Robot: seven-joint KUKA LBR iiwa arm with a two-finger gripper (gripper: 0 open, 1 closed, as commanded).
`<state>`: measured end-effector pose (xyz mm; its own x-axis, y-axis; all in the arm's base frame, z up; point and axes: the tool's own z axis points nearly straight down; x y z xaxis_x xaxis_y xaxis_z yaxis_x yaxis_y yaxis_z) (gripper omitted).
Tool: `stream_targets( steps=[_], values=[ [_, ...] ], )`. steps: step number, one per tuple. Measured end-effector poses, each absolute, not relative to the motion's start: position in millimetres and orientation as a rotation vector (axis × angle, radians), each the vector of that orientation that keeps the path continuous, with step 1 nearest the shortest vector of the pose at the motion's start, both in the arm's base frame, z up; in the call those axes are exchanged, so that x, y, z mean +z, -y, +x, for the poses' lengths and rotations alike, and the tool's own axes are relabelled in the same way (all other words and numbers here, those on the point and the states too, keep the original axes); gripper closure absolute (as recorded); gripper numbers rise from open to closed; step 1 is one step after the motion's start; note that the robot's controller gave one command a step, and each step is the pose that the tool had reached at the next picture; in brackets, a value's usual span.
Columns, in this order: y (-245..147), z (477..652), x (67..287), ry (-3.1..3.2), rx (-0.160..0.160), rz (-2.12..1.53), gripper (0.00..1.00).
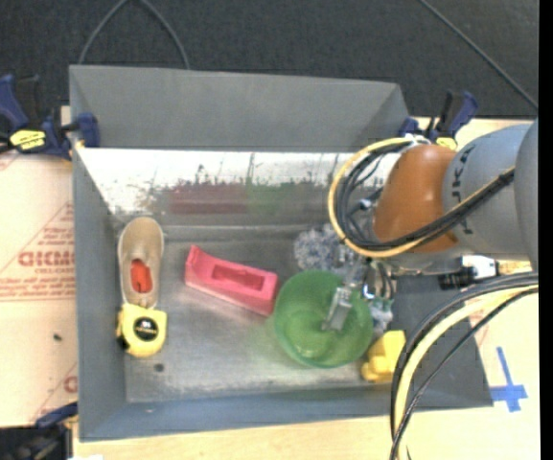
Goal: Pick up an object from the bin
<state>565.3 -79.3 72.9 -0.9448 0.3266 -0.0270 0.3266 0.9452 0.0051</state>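
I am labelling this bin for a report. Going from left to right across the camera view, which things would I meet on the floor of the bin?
Beige shoe → pink block → green bowl → yellow block.

Green bowl (293,326), pink block (230,279) (both plain)

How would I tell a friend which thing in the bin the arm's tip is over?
Look in the grey bin, toward the view's right, where the arm comes in. Below the end effector lies a green bowl, with a pink block on its left and a yellow block at its lower right. It alone is round, green and hollow.
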Motion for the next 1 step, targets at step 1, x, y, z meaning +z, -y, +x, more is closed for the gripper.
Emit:
stream_targets(
  steps=[1],
  values=[
    [110.9,580.9,74.7,-3.089,-0.003,0.379,0.00]
  ],
)
